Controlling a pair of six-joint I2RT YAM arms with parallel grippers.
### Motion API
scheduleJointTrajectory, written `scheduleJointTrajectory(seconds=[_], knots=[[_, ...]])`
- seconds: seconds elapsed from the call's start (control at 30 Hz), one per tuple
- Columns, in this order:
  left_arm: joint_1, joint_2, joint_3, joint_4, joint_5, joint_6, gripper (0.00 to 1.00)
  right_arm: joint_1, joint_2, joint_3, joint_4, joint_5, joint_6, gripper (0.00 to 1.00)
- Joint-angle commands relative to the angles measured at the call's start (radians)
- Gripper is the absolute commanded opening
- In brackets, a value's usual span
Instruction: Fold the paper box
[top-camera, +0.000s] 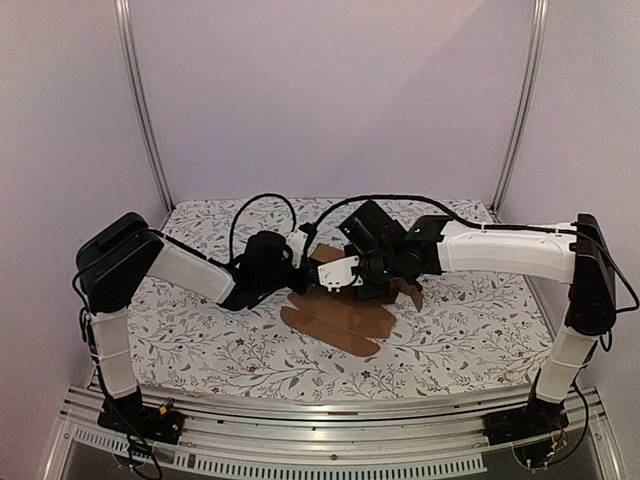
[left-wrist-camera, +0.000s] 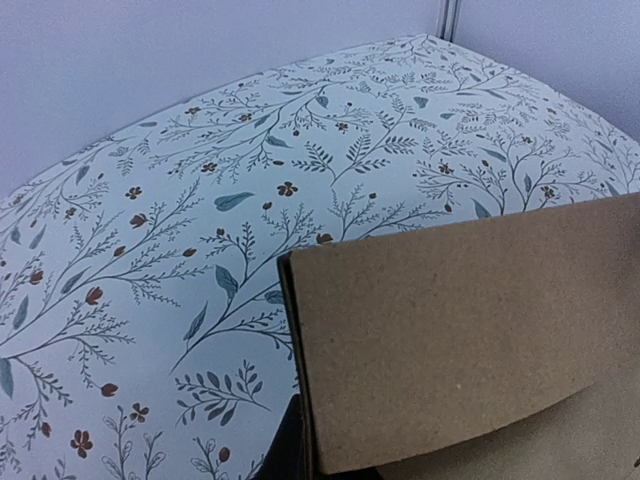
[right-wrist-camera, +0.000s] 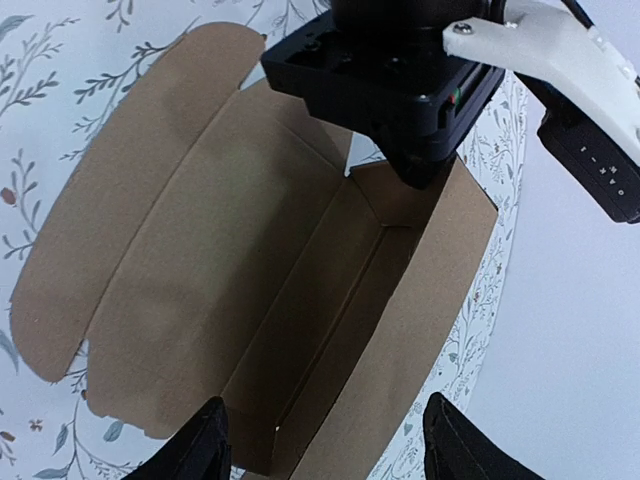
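We judge the plain brown cardboard paper box (right-wrist-camera: 250, 280) light, stiff, best held by flap edges: left gripper (right-wrist-camera: 420, 172) pinches 1, right gripper (right-wrist-camera: 325, 402) gapes.

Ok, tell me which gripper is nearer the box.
Left. The left gripper pinches the box at its far end; the right gripper hangs open over the near end.

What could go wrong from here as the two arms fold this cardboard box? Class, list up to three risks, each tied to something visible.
1. The right gripper is open above the paper box, so its half-raised sides could spring flat.
2. Only the left gripper pinches the box, at one end; a pull there may drag or crease the whole sheet.
3. Both grippers crowd close together over the box, so they could collide.
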Motion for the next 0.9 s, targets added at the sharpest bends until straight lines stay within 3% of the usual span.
scheduleJointTrajectory(seconds=[0.0,0.2,0.5,0.87], knots=[[0.012,0.024,0.059,-0.11,0.063,0.051,0.05,0.004,-0.078,0.124,-0.409,-0.2,0.165,0.65],[0.012,-0.007,0.063,-0.192,0.165,0.097,0.06,-0.158,-0.116,0.299,-0.614,-0.509,0.294,0.68],[0.009,0.027,0.108,-0.218,0.266,0.099,0.11,-0.463,0.002,0.223,-0.495,-0.799,0.437,0.68],[0.002,0.063,0.12,-0.25,0.27,0.119,0.17,-0.495,0.248,0.175,-0.352,-1.06,0.618,0.63]])
